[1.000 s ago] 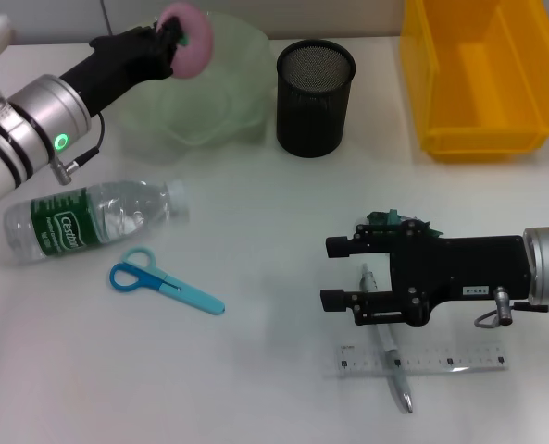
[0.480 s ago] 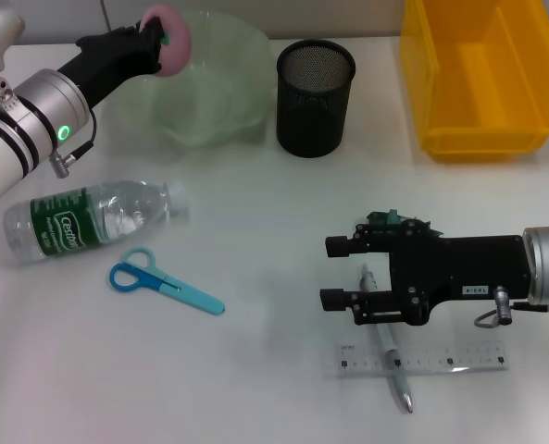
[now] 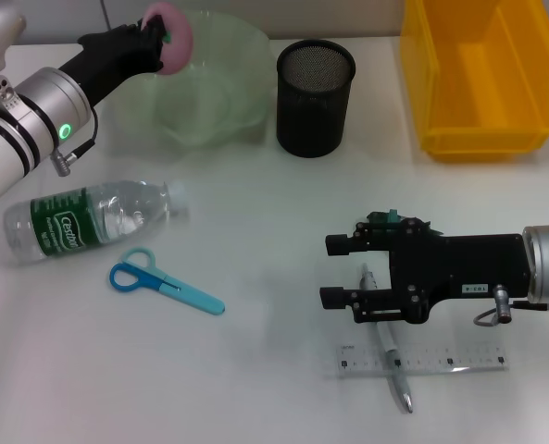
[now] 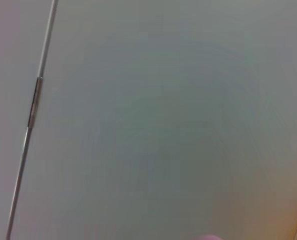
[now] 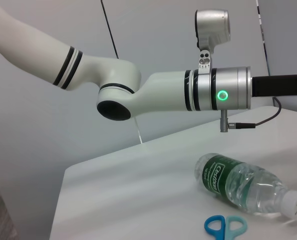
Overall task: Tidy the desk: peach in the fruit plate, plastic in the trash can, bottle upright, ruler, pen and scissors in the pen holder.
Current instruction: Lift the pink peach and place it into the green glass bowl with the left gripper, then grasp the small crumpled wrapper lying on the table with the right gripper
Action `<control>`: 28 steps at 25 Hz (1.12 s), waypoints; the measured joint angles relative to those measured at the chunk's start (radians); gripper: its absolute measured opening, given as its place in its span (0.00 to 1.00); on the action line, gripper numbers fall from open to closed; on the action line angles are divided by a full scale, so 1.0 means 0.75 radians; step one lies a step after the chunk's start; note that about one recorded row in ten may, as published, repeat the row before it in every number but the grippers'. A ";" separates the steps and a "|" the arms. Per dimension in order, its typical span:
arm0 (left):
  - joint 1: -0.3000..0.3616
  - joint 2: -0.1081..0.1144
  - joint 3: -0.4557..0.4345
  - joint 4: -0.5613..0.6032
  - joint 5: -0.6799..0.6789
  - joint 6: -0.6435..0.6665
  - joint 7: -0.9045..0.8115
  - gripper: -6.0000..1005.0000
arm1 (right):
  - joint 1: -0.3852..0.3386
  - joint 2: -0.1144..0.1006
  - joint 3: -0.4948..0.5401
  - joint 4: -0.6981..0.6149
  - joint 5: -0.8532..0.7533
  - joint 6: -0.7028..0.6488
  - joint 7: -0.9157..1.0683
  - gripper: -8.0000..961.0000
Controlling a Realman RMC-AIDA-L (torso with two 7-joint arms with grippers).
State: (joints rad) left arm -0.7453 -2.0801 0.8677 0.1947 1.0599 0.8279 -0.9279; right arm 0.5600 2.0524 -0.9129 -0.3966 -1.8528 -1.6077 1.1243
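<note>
From the head view, one pink peach is gripped by the left end effector over the rim of one green fruit plate, while the right end effector is held open above one pen crossing one ruler; one bottle and one pair of scissors lie on the bench, and one pen holder and one yellow trash can stand behind. In the left wrist view only a blurred grey surface is seen. In the right wrist view the lying bottle and the scissors' handles are shown.

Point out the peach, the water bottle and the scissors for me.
peach [image 3: 173, 35], head view, on its pink side beside the left gripper [image 3: 154, 42].
water bottle [image 3: 80, 220], head view, on its green label.
scissors [image 3: 133, 276], head view, on the blue handle loop.
</note>
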 joint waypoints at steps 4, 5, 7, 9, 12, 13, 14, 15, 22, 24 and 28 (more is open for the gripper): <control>-0.002 0.000 0.003 0.000 0.000 0.000 -0.001 0.13 | 0.002 0.000 -0.001 -0.001 0.000 0.002 0.000 0.73; -0.002 0.000 0.002 0.000 0.000 0.000 -0.002 0.13 | 0.002 0.000 -0.001 -0.001 0.000 0.003 0.000 0.73; -0.001 0.000 -0.002 0.000 -0.010 0.003 -0.009 0.13 | 0.002 0.000 -0.001 -0.001 0.000 0.003 0.000 0.73; 0.000 0.000 -0.001 -0.009 -0.031 0.005 -0.010 0.13 | 0.002 0.000 -0.001 -0.002 0.000 0.003 0.000 0.73; -0.002 0.000 0.005 -0.020 -0.043 -0.001 -0.010 0.14 | 0.002 0.000 -0.001 -0.003 0.000 0.003 0.000 0.73; -0.003 0.000 0.005 -0.020 -0.043 -0.003 -0.010 0.14 | 0.002 0.000 -0.001 -0.003 0.000 0.003 0.000 0.73; -0.003 0.000 0.005 -0.021 -0.043 -0.004 -0.010 0.18 | 0.002 0.000 -0.002 -0.003 0.000 0.003 0.000 0.73; -0.003 0.000 0.005 -0.021 -0.043 -0.004 -0.011 0.22 | 0.002 0.000 -0.003 -0.002 0.000 0.003 0.000 0.73; -0.003 0.000 0.010 -0.022 -0.043 0.005 -0.011 0.42 | 0.002 0.000 -0.009 0.000 0.000 0.012 0.000 0.73; -0.003 0.000 0.015 -0.022 -0.041 0.006 -0.011 0.46 | 0.002 0.000 -0.010 0.000 0.000 0.012 0.000 0.73; -0.002 0.000 0.021 -0.022 -0.040 0.007 -0.011 0.54 | 0.002 0.000 -0.010 0.001 0.000 0.013 0.000 0.73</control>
State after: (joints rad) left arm -0.7470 -2.0800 0.8832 0.1785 1.0298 0.8329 -0.9358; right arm 0.5614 2.0524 -0.9203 -0.3958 -1.8531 -1.5983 1.1244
